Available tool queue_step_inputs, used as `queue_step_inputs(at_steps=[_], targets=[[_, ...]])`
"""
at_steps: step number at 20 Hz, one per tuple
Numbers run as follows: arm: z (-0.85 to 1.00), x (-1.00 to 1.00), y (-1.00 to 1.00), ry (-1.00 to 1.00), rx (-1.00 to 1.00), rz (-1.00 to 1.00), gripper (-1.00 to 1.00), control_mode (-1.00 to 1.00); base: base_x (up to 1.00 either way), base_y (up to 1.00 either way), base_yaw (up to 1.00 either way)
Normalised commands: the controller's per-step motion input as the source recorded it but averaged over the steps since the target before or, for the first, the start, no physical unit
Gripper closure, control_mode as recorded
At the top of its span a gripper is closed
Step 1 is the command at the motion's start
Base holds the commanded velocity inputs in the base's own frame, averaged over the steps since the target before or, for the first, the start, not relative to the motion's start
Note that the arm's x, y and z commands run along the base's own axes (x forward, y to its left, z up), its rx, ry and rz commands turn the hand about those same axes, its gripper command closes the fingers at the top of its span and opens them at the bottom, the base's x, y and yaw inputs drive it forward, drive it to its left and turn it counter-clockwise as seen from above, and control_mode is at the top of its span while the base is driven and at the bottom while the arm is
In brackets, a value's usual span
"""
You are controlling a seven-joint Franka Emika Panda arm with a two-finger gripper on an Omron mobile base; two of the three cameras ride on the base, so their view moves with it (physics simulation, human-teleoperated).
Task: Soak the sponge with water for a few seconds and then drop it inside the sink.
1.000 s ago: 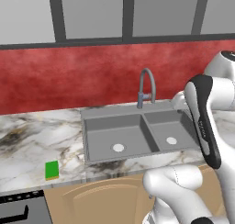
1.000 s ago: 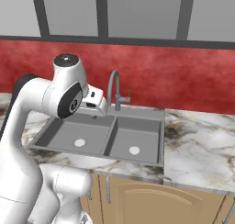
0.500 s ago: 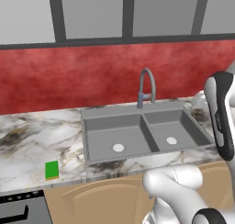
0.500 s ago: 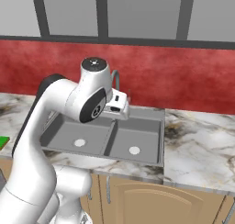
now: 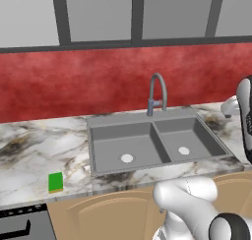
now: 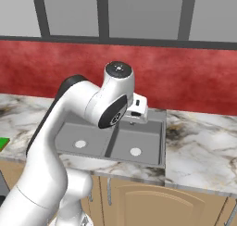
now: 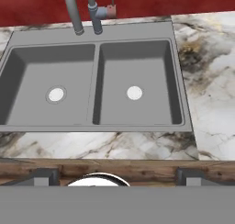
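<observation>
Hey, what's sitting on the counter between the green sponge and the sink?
Nothing. In the left base view, only bare marble counter separates the sponge, near the front edge, from the sink's left rim.

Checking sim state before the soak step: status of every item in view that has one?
sponge: lying flat on the counter left of the sink, not held.
sink: both basins empty and dry, drains uncovered.
faucet: off, no stream at the spout.
pincer: open, holding nothing, above the sink's front edge.
</observation>
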Motion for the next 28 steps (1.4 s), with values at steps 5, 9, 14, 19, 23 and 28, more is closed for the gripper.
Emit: queue_step_inputs(at_steps=[5, 9, 14, 19, 23, 28], targets=[[0.00, 0.00, -0.29, -0.02, 0.00, 0.00, -1.00, -1.00, 0.00, 0.00, 0.00], [0.00, 0.02, 0.00, 0.00, 0.00, 0.00, -1.00, -1.00, 0.00, 0.00, 0.00], [0.00, 0.06, 0.00, 0.00, 0.00, 0.00, -1.00, -1.00, 0.00, 0.00, 0.00], [0.00, 0.10, 0.00, 0.00, 0.00, 0.00, -1.00, -1.00, 0.00, 0.00, 0.00], [0.00, 0.14, 0.00, 0.00, 0.00, 0.00, -1.00, -1.00, 0.00, 0.00, 0.00], [0.00, 0.17, 0.03, -0.03, 0.00, 0.00, -1.00, -1.00, 0.00, 0.00, 0.00]])
